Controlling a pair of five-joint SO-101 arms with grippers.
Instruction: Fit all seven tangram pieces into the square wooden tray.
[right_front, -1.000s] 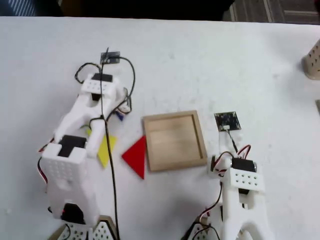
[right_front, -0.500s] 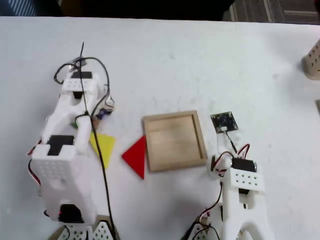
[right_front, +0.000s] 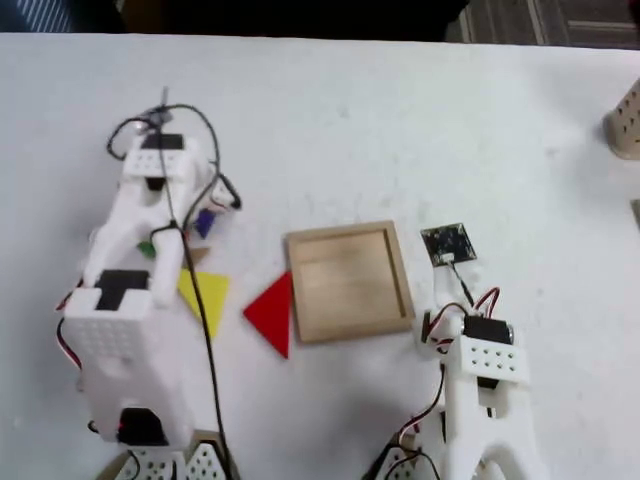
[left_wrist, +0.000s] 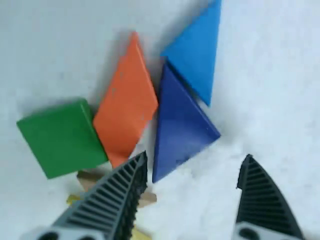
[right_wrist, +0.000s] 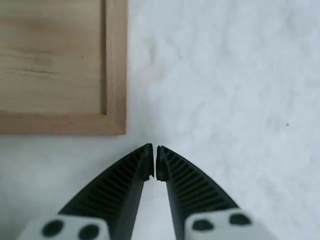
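Fingers of the left end effector (left_wrist: 195, 156) stand spread over the table (left_wrist: 270, 85), just short of the dark blue triangle (left_wrist: 180, 125) — light blue triangle (left_wrist: 197, 55), orange parallelogram (left_wrist: 127, 102) and green square (left_wrist: 62, 136) cluster beyond. The right end effector (right_wrist: 154, 150), pressed together, sits near the wooden tray (right_wrist: 116, 65) — red triangle (right_front: 272, 312) and yellow triangle (right_front: 205, 293) lie on its far side.

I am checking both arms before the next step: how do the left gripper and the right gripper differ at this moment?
The left gripper is open; the right gripper is shut. The left gripper is by the dark blue triangle; the right gripper is over bare table beside the wooden tray. Both hold nothing.
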